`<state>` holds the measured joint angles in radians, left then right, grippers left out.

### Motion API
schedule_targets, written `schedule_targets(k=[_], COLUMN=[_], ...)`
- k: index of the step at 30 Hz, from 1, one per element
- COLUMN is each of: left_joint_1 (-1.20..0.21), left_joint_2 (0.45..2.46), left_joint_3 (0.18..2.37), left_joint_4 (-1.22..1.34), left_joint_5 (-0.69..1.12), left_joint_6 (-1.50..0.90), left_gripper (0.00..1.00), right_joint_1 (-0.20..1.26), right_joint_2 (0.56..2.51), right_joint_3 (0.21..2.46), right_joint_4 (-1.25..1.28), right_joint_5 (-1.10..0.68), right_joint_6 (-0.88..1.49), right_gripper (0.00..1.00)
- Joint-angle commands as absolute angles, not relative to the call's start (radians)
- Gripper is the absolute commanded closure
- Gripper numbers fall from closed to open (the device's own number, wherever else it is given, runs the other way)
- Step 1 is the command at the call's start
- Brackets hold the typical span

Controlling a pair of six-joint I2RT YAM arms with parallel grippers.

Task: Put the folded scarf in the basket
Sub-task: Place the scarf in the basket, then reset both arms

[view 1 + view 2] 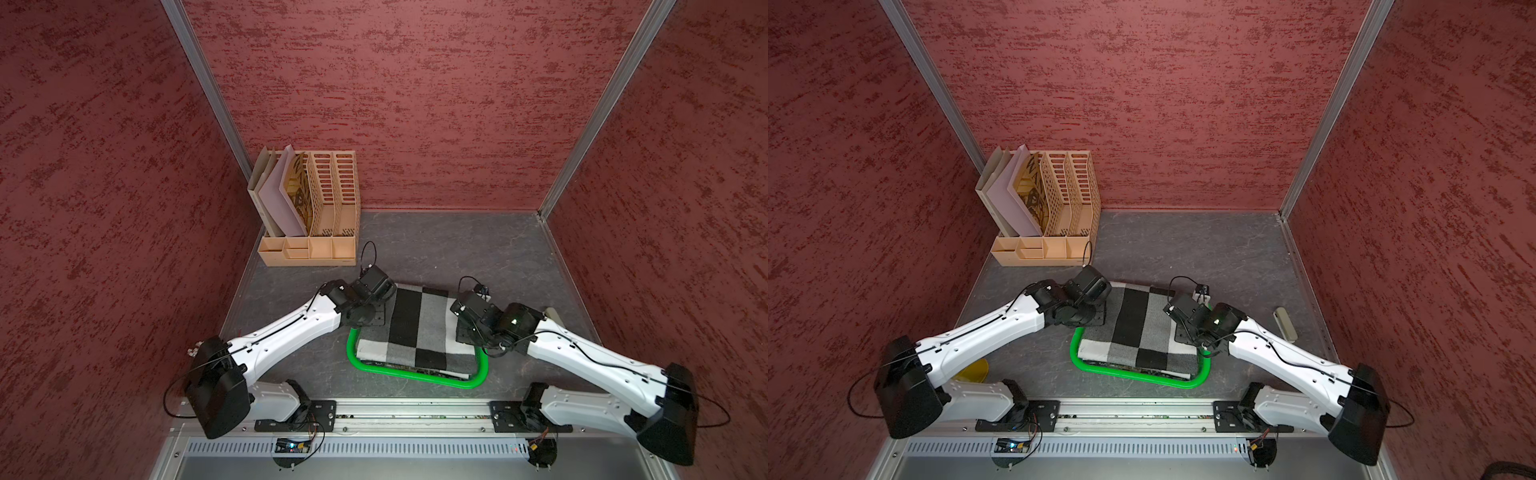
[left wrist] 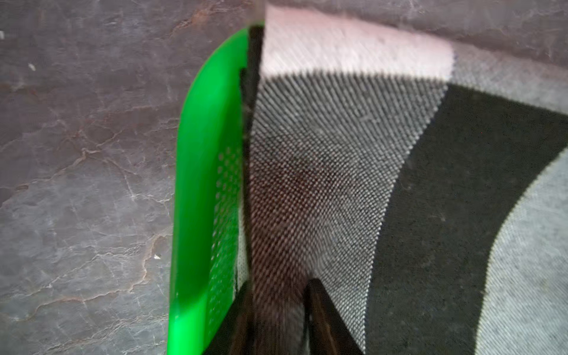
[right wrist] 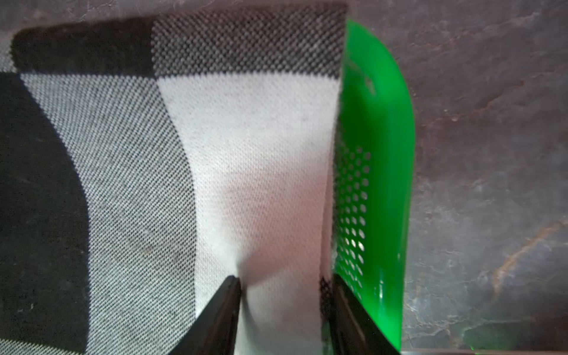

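The left gripper [image 2: 276, 289] and right gripper [image 3: 285, 279] each stand with jaws parted astride opposite edges of the checked folded scarf [image 1: 415, 328], which lies in the green perforated basket [image 1: 352, 349]. Well behind it stands a beige file organiser [image 1: 328, 216] holding folders [image 1: 278, 199]; the print on its brown sheet [image 1: 301, 191] is unreadable
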<state>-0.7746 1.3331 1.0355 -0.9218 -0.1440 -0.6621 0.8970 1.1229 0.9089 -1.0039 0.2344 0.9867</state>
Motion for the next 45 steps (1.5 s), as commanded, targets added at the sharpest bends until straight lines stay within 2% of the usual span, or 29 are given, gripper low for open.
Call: schedule_targets(k=[1, 2, 5, 8, 10, 12, 16, 20, 23, 24, 25, 26, 28, 30, 32, 35, 39, 42, 45], left_joint_1=[-0.774, -0.777, -0.781, -0.779, -0.781, -0.782, -0.782, -0.727, -0.564, -0.506, -0.459, -0.423, -0.347, -0.308, -0.303, -0.311, -0.299, -0.265, -0.224], left_joint_2=[1.322, 1.319, 1.309, 1.319, 1.332, 1.335, 1.303, 1.227, 1.124, 1.094, 1.066, 1.048, 1.02, 1.004, 1.001, 1.009, 0.926, 0.951, 1.076], left_joint_3=[1.029, 1.026, 1.021, 1.005, 1.0, 0.999, 1.019, 1.049, 1.031, 1.032, 1.04, 1.049, 1.064, 1.071, 1.081, 1.053, 0.694, 0.488, 0.423], left_joint_4=[-0.93, -0.929, -0.931, -0.915, -0.908, -0.901, -0.915, -0.909, -0.836, -0.822, -0.811, -0.803, -0.775, -0.741, -0.721, -0.678, -0.058, 0.309, 0.468], left_joint_5=[-0.205, -0.211, -0.228, -0.214, -0.208, -0.207, -0.231, -0.201, -0.037, -0.003, 0.011, 0.017, 0.033, -0.005, -0.125, -0.448, -0.423, -0.427, -0.389], left_joint_6=[-0.664, -0.664, -0.664, -0.658, -0.659, -0.664, -0.663, -0.652, -0.645, -0.643, -0.632, -0.621, -0.591, -0.561, -0.51, -0.517, -0.104, 0.033, 0.089], left_gripper=[0.6, 0.57, 0.58, 0.65, 0.75, 0.79, 0.8, 0.71, 0.51, 0.4, 0.15, 0.0, 0.0, 0.0, 0.0, 0.0, 0.0, 0.0, 0.0], right_joint_1=[0.901, 0.901, 0.9, 0.901, 0.901, 0.901, 0.902, 0.89, 0.851, 0.823, 0.786, 0.751, 0.659, 0.606, 0.603, 0.601, 0.568, 0.486, 0.45], right_joint_2=[1.086, 1.082, 1.074, 1.079, 1.094, 1.107, 1.118, 1.109, 1.085, 1.075, 1.067, 1.063, 1.056, 1.031, 0.982, 0.892, 0.79, 0.852, 0.929], right_joint_3=[0.907, 0.907, 0.89, 0.867, 0.859, 0.851, 0.855, 0.915, 1.003, 1.037, 1.071, 1.096, 1.154, 1.173, 1.147, 1.045, 0.708, 0.641, 0.507], right_joint_4=[-1.061, -1.066, -1.068, -1.038, -1.017, -1.004, -0.994, -1.039, -1.088, -1.091, -1.087, -1.082, -1.041, -0.94, -0.791, -0.584, 0.121, 0.195, 0.43], right_joint_5=[0.287, 0.29, 0.293, 0.28, 0.271, 0.271, 0.274, 0.315, 0.386, 0.396, 0.405, 0.408, 0.406, 0.427, 0.515, 0.787, 0.811, 0.737, 0.681], right_joint_6=[0.989, 0.99, 0.997, 0.996, 0.995, 0.993, 0.98, 0.962, 0.917, 0.888, 0.853, 0.821, 0.737, 0.628, 0.503, 0.427, 0.011, -0.064, -0.154], right_gripper=[0.5, 0.5, 0.51, 0.52, 0.57, 0.61, 0.71, 0.72, 0.57, 0.51, 0.43, 0.36, 0.02, 0.02, 0.02, 0.02, 0.02, 0.02, 0.02])
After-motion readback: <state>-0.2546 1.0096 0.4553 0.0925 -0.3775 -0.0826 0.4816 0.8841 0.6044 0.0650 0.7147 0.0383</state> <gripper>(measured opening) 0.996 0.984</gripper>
